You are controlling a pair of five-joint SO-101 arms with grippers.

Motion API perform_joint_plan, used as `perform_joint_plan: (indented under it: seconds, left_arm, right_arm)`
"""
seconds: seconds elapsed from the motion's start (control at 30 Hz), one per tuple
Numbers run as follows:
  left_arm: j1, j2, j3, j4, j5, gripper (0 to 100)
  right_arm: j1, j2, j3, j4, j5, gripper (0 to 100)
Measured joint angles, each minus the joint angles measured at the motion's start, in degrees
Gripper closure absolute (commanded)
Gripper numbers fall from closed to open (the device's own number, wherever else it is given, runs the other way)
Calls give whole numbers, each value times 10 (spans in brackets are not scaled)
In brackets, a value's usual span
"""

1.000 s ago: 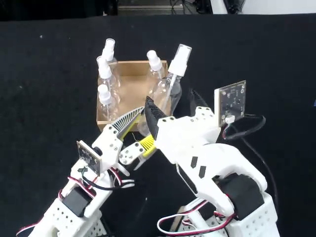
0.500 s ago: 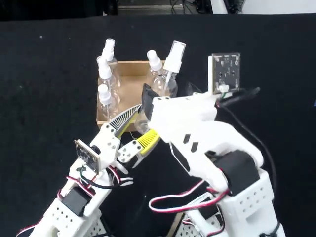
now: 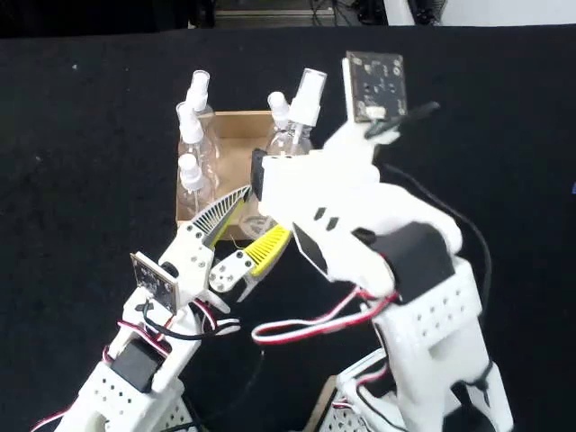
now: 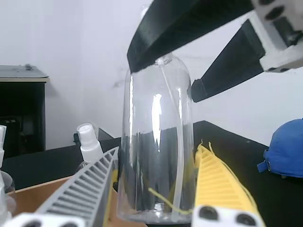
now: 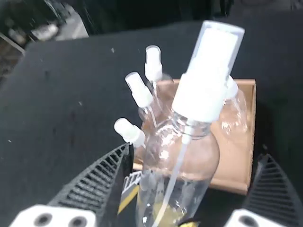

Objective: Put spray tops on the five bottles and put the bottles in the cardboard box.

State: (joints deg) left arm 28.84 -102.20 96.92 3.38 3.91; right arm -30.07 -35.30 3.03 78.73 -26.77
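- Centre stage: the shallow brown cardboard box (image 3: pixel 236 153) on the black tabletop (image 3: pixel 81 207), and everything here is placed off it.
- Four small clear plastic bottles with white spray tops stand upright inside it. Three line the box's left wall (image 3: pixel 190 135) and one sits in the far right corner (image 3: pixel 280 112).
- The fifth bottle, a clear plastic one with a white spray top (image 5: pixel 182 156), is upright at the box's near right corner. Whether its base is inside the rim or just over it, I can't tell.
- The left gripper (image 3: pixel 261 214) is clamped on that fifth bottle low down at the box's near edge. Its ribbed grey finger (image 4: pixel 87 184) and yellow finger (image 4: pixel 218 182) press the bottle's two sides.
- The right gripper (image 4: pixel 165 78) hangs over the same corner of the box with its jaws spread wide. Its black fingers (image 5: pixel 97 182) flank the bottle's neck and shoulder without closing on them.
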Motion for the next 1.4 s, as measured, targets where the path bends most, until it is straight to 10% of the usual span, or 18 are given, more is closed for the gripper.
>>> perform_joint_plan:
  seconds: [0.37, 0.57, 0.83, 1.4]
  left_arm:
    - [0, 0, 0, 0, 0, 827]
    - [0, 0, 0, 0, 0, 827]
    - [-2, -3, 0, 0, 1, 827]
    - [-4, -9, 0, 0, 3, 827]
  right_arm:
    - [0, 44, -38, 29, 0, 645]
    - [0, 42, -38, 31, 0, 835]
    - [3, 40, -36, 31, 0, 701]
    - [4, 40, -13, 5, 1, 988]
